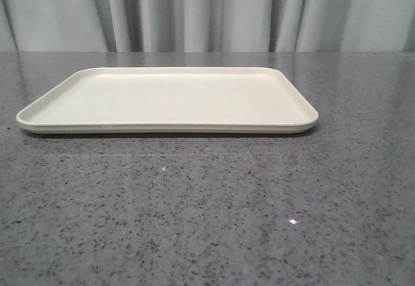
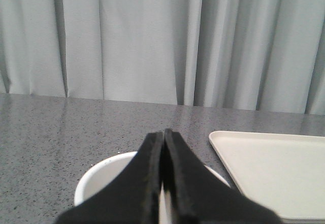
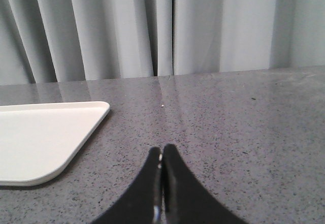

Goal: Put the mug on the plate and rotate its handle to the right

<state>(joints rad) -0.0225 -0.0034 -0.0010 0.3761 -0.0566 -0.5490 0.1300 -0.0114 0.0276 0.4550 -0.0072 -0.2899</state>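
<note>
Cream plate (image 1: 167, 98) lies long axis left-right on my tabletop (image 1: 207, 214). Left claw (image 2: 165, 132) pressed together above mug (image 2: 101, 178), handle unseen; right claw (image 3: 162, 150) likewise, seemingly empty.

I see a speckled grey stone table (image 1: 207, 221) with pale grey pleated curtains (image 1: 207, 10) hanging behind its far edge.

We see a smooth matt cream plate (image 1: 58, 107), glossy speckled grey stone-look table (image 1: 207, 221), soft pleated grey cloth curtain (image 1: 194, 13).
</note>
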